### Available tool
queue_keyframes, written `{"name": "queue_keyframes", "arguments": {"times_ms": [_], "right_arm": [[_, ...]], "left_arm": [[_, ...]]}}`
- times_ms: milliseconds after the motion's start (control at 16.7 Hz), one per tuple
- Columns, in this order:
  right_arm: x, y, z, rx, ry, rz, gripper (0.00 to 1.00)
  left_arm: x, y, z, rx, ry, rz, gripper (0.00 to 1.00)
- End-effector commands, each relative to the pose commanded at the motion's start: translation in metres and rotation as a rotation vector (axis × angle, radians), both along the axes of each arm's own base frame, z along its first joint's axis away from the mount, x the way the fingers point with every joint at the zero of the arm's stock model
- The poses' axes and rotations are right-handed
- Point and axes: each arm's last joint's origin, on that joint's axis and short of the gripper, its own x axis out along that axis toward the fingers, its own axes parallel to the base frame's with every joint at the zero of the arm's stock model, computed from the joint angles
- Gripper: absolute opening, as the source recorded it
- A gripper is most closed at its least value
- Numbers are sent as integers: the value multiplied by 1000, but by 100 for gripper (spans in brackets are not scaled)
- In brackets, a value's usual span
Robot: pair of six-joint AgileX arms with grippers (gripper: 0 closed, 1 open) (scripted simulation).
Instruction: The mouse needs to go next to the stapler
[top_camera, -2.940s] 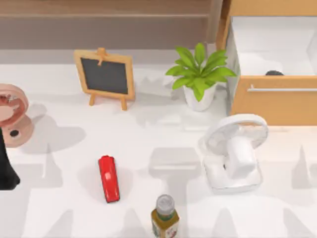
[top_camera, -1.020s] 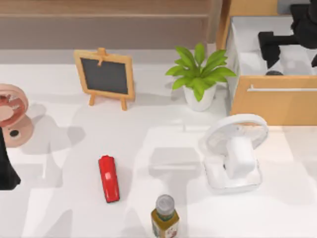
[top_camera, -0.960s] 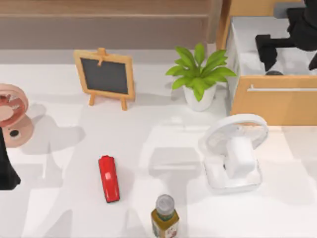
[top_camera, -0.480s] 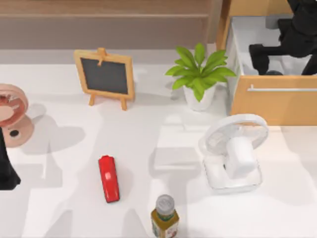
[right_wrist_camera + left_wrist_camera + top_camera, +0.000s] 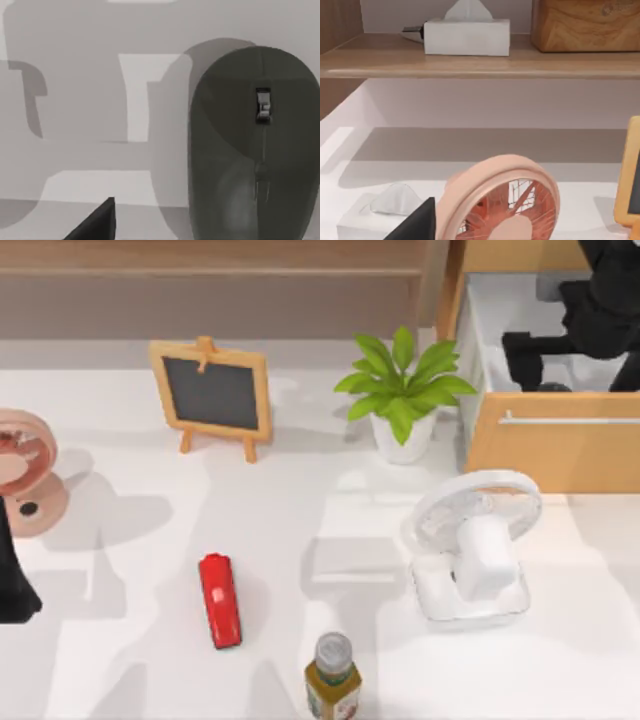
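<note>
- Nearest me, at the table's front edge, stands a bottle [image 5: 333, 676] with a grey cap. Just behind it to the left lies the red stapler [image 5: 220, 600], alone on open white tabletop with bare room on either side for something to be set down.
- To the right of those sits a white desk fan [image 5: 472, 546], squarely between the stapler and the far right corner. I judge anything carried across would have to go over or around it.
- The left arm is parked at the table's left edge, beside a pink fan [image 5: 22, 472]; its claw I cannot tell open from closed.
- Further back stand a little chalkboard easel [image 5: 212, 395] and a potted plant [image 5: 403, 390].
- Farthest off, in the open wooden drawer [image 5: 552, 438] at the back right, lies the mouse [image 5: 255, 145], dark and rounded, flat on the pale drawer floor.
- The right gripper [image 5: 560, 345] hangs over that drawer, above the mouse, holding nothing that I can make out. How wide its fingers stand I cannot tell. The drawer's front wall hems in the reach.
</note>
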Motion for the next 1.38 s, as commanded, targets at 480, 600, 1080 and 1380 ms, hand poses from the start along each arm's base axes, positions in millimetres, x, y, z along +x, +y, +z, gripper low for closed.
{"name": "queue_keyframes", "arguments": {"times_ms": [480, 600, 1080, 1380], "right_arm": [[1, 1, -13, -1, -2, 1, 100], [3, 1, -18, -1, -6, 0, 100], [4, 1, -27, 0, 1, 0, 85], [4, 1, -27, 0, 1, 0, 47]], "left_arm": [[0, 0, 0, 0, 0, 0, 100], [0, 0, 0, 0, 0, 0, 100], [0, 0, 0, 0, 0, 0, 100], [0, 0, 0, 0, 0, 0, 100]]}}
